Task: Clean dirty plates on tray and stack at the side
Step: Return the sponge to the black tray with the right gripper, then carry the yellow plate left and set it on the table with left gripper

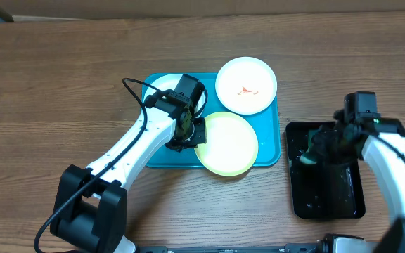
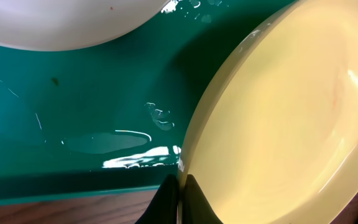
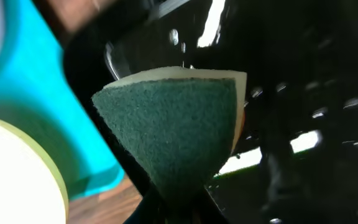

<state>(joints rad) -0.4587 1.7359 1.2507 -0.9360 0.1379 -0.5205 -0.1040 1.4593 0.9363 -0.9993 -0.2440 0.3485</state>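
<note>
The turquoise tray (image 1: 162, 156) lies mid-table. A pale yellow-green plate (image 1: 229, 144) rests at its front right, overhanging the front rim. My left gripper (image 1: 193, 134) is shut on that plate's left rim; the left wrist view shows the dark fingers (image 2: 180, 193) pinching the plate (image 2: 284, 118) over the tray floor (image 2: 73, 99). A white plate (image 1: 246, 85) with an orange smear sits on the tray's far right corner. Another white plate (image 1: 162, 86) (image 2: 61, 25) is mostly hidden under the left arm. My right gripper (image 1: 313, 151) (image 3: 182, 202) is shut on a green-faced sponge (image 3: 179, 130).
A smaller black tray (image 1: 327, 191) (image 3: 303, 74), wet and glinting, lies right of the turquoise one, with the sponge held above its far left part. Bare wooden table (image 1: 62, 84) surrounds both trays. A cable loops from the left arm over the tray's far left corner.
</note>
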